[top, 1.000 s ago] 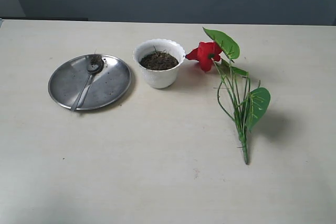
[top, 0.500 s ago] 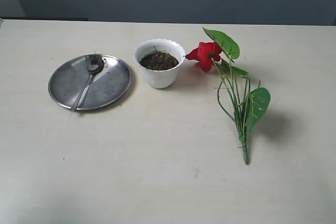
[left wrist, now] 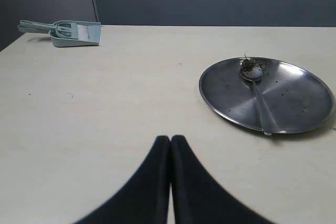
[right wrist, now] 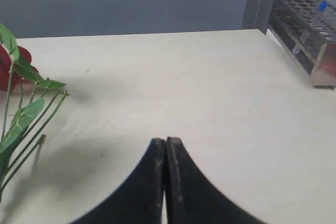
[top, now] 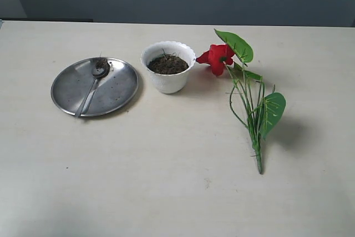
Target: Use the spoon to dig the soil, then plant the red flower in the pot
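The white scalloped pot (top: 168,79) stands mid-table with dark soil (top: 167,64) inside. Left of it, the silver spoon (top: 92,87) lies on a round steel plate (top: 119,90), a clump of soil in its bowl (left wrist: 251,67). The red flower (top: 218,58) lies on the table right of the pot, stems pointing toward the near edge; its leaves (right wrist: 21,116) show in the right wrist view. My left gripper (left wrist: 170,139) is shut and empty, over bare table short of the plate (left wrist: 299,98). My right gripper (right wrist: 166,141) is shut and empty, beside the flower. Neither arm shows in the exterior view.
A pale green dustpan with brush (left wrist: 68,32) lies at the far side of the table in the left wrist view. A test-tube rack (right wrist: 310,35) stands at the table's edge in the right wrist view. A dark wall runs behind the table.
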